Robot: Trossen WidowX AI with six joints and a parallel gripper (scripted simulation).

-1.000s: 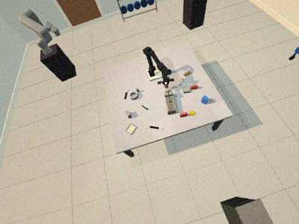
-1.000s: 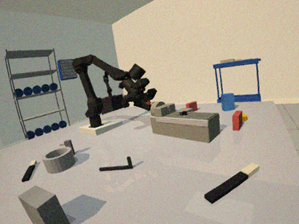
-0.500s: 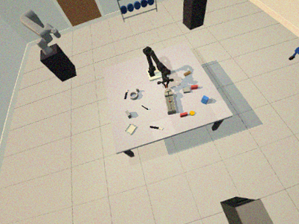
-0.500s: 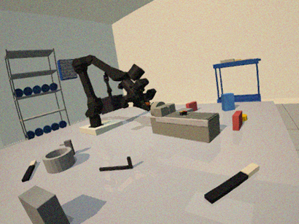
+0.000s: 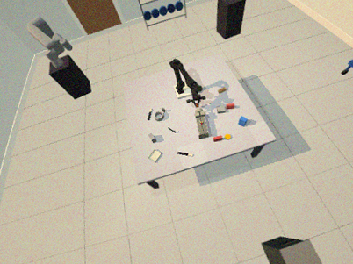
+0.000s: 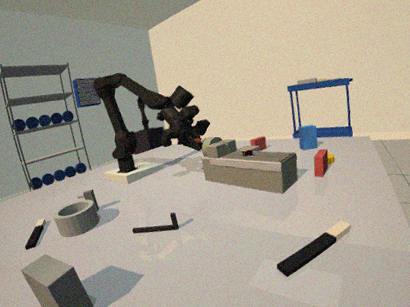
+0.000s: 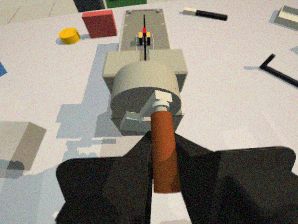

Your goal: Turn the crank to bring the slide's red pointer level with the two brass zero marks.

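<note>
The grey machine (image 5: pixel 203 133) (image 6: pixel 244 175) (image 7: pixel 131 25) stands on the table, with its round drum (image 7: pixel 145 77) toward the arm. Its crank handle (image 6: pixel 198 140) (image 7: pixel 166 175) is an orange-brown cylinder joined to a pale crank arm (image 7: pixel 162 96), at the drum's lower right in the wrist view. My gripper (image 5: pixel 196 103) (image 7: pixel 158 134) is shut on the handle, with a black finger on each side. The red pointer (image 7: pixel 144 30) shows in the slot between the two small brass marks (image 7: pixel 140 35) (image 7: pixel 148 35), and appears slightly beyond them, toward the machine's far end.
Right of the machine in the top view are a grey block (image 5: pixel 221 109) (image 7: pixel 15 145), a red cylinder (image 5: pixel 230 106) and a blue block (image 5: pixel 242 121) (image 6: pixel 308 137). A red block (image 6: pixel 321 163) (image 7: pixel 100 24) and yellow disc (image 7: pixel 69 35) lie near its far end. A grey ring (image 5: pixel 159 115) (image 6: pixel 76 221) stands left.
</note>
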